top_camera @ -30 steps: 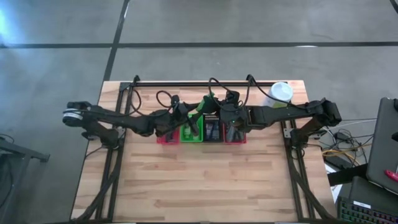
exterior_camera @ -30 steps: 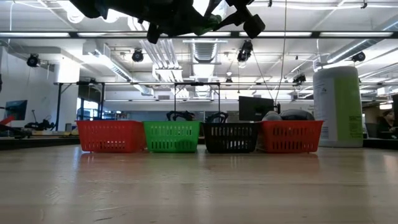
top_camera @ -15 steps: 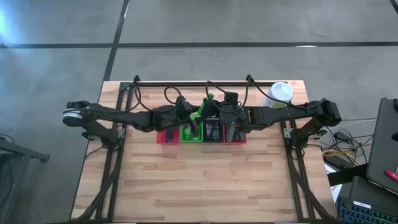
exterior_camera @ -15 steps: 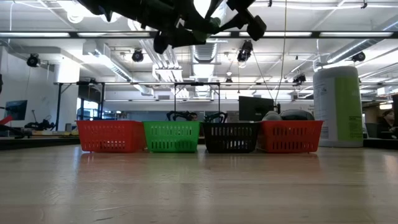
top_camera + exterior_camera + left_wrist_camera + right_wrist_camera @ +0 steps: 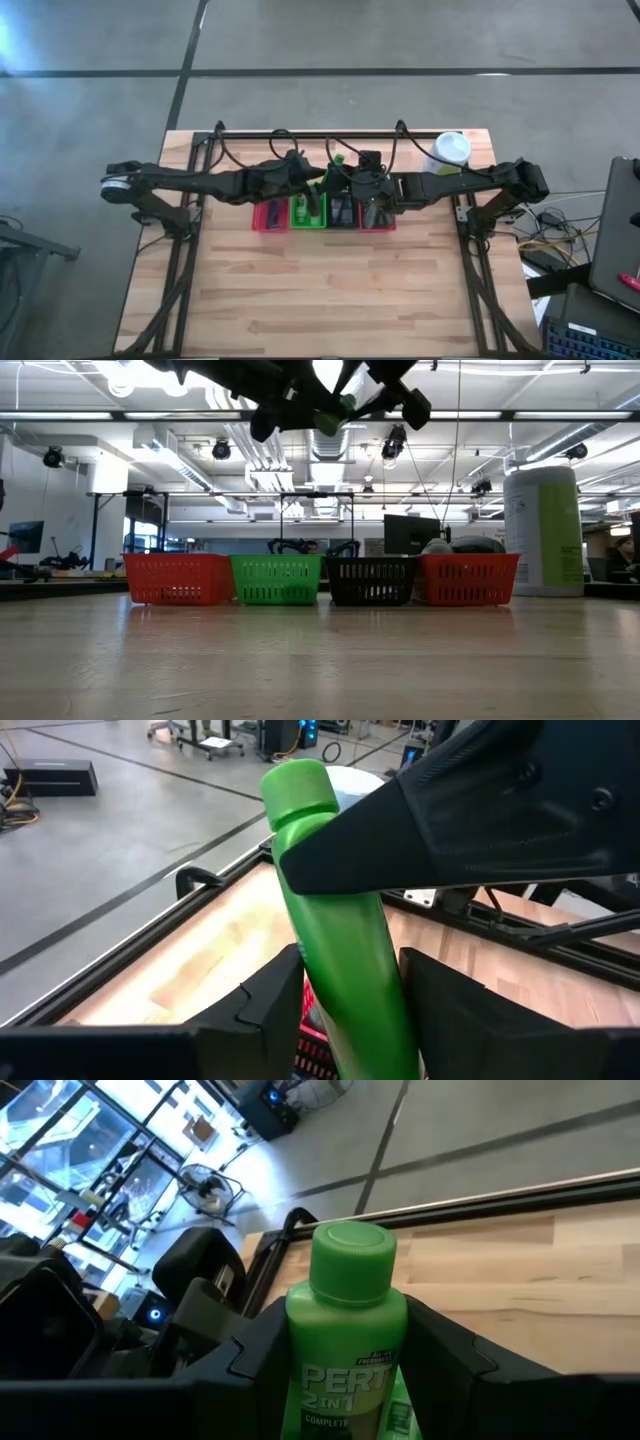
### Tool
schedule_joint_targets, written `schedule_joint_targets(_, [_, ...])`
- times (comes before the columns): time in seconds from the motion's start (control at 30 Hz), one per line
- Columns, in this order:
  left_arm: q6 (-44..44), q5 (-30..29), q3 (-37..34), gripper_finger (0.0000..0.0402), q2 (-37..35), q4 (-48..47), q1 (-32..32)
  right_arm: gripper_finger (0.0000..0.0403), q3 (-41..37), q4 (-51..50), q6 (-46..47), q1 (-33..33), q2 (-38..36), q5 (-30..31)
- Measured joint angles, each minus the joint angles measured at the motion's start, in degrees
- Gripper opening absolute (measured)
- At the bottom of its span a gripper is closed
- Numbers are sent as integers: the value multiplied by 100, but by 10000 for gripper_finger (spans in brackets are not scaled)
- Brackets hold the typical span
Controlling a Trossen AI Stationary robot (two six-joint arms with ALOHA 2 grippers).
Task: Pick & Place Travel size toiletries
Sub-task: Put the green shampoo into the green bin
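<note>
Green bottle (image 5: 347, 1340): you have it up in the air between both arms, above the basket row near the green basket (image 5: 277, 579); label reads Pert 2in1; cap end up toward the table's far edge.
Right gripper (image 5: 350, 1380): closed on the bottle's body, one finger on each side, just under the cap.
Left gripper (image 5: 345, 1010): its fingers bracket the same bottle lower down; contact looks likely, but you cannot tell whether they are clamped or only around it.
Key relation: bottle's long axis runs across each wrist's line of sight; both grippers sit at it, neither clearly nearer.
Arm pose: both arms stretch inward from the table's sides, wrists meeting over the middle, well clear of the wood.
Baskets: red basket (image 5: 178, 579), green, black basket (image 5: 372, 580), second red basket (image 5: 467, 578) side by side; white canister (image 5: 545, 530) beside the row.
</note>
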Motion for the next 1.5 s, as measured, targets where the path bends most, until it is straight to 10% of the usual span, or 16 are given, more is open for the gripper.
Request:
schedule_joint_targets(0.27, [19,80,-4,153,0,-27,13,157,0,-4,-143,0,0,-83])
schedule_joint_targets(0.73, [-709,-123,-70,125,-75,-1301,72,284,412,-629,-568,131,-48,130])
schedule_joint_targets(1.07, [-2791,-51,-206,122,-350,-2642,106,349,763,-2240,310,173,-169,418])
schedule_joint_targets(1.5, [-5500,1117,-1537,122,-257,-1513,322,342,763,-2346,432,173,-269,368])
